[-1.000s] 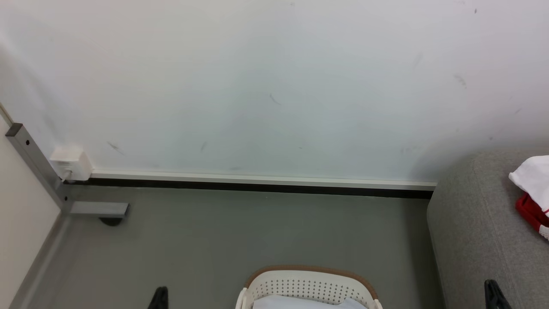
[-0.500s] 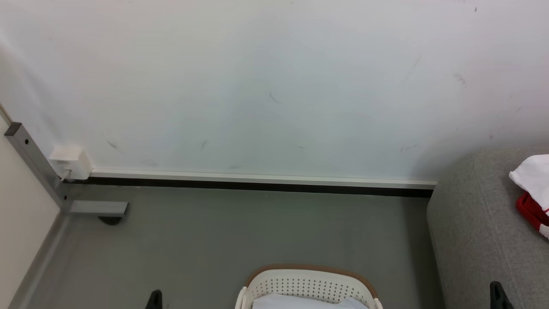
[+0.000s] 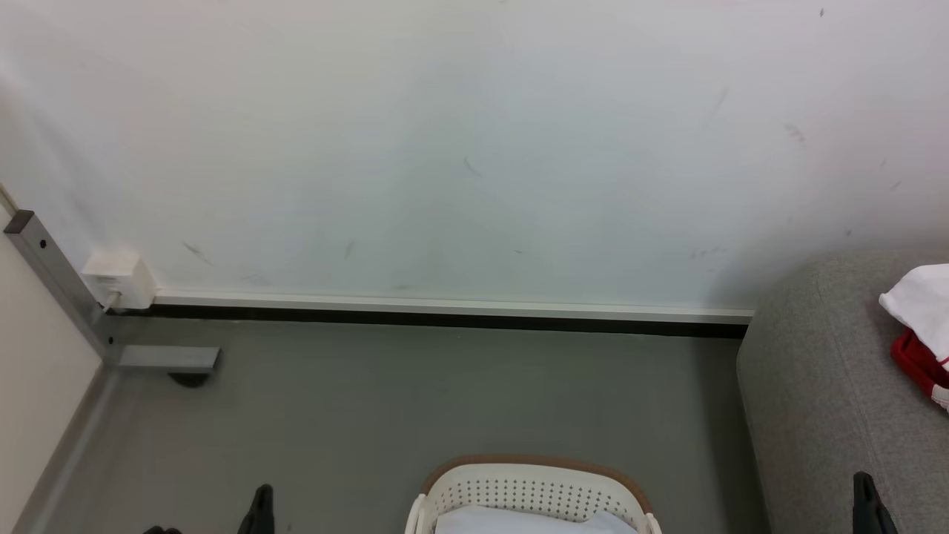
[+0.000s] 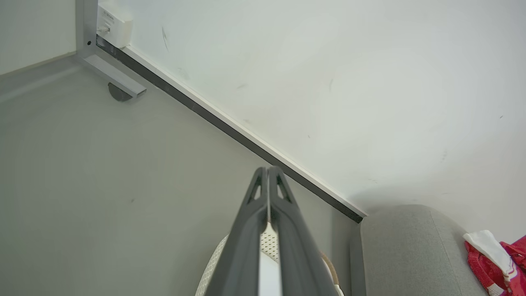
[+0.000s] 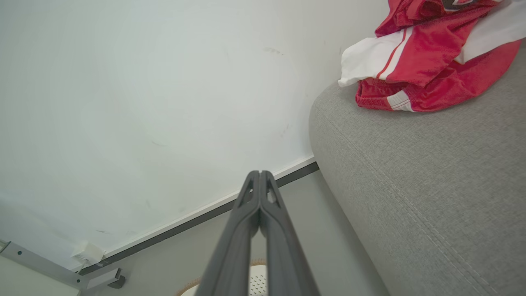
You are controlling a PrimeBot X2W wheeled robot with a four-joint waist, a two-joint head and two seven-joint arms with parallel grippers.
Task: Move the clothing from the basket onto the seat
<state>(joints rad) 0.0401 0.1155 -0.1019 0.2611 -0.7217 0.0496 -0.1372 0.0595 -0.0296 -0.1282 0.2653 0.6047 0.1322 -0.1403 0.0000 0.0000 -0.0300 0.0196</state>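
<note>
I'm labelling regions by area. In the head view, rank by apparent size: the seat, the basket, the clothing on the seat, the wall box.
1. seat
2. basket, cut by the bottom edge
3. clothing on the seat, cut by the right edge
4. wall box
True sizes unsure: distances differ.

The seat point(image 5: 431, 185) is woven cloth; the basket point(image 3: 530, 493) perforated matt plastic
</note>
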